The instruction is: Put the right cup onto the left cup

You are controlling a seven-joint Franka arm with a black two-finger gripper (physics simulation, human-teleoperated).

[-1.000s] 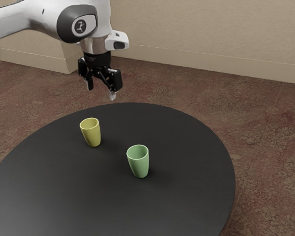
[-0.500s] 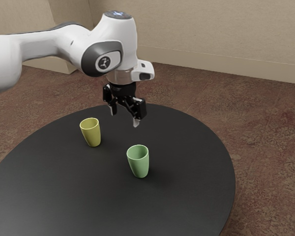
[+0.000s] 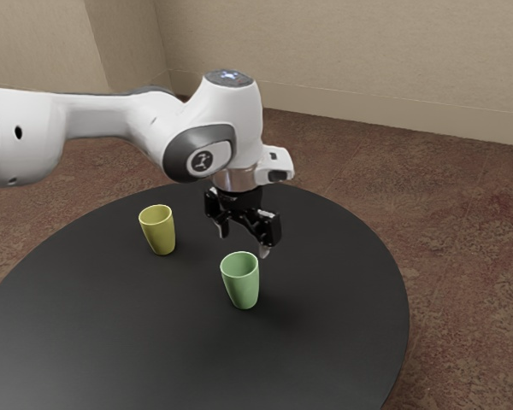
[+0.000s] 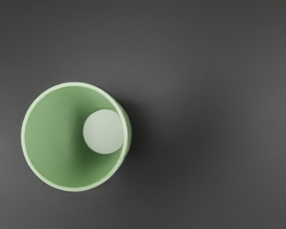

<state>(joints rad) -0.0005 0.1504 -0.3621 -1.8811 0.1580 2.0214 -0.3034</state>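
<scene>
My gripper (image 3: 243, 242) is open in the exterior view, with nothing between its fingers, above and just behind the green cup (image 3: 242, 286). That cup stands upright on the black table, its mouth up. The yellow cup (image 3: 160, 232) also stands upright, toward the exterior view's left and a little farther back. From the wrist view, the green cup (image 4: 52, 138) is seen from above, with its inside and pale bottom visible.
The round black table (image 3: 145, 342) carries both cups. My arm reaches in from the exterior view's left, passing above and behind the yellow cup. A beige wall (image 3: 393, 60) rises beyond the carpet.
My gripper has come down and moved toward the exterior view's right, from beyond the table's far edge to near the green cup. Both cups have stayed where they were.
</scene>
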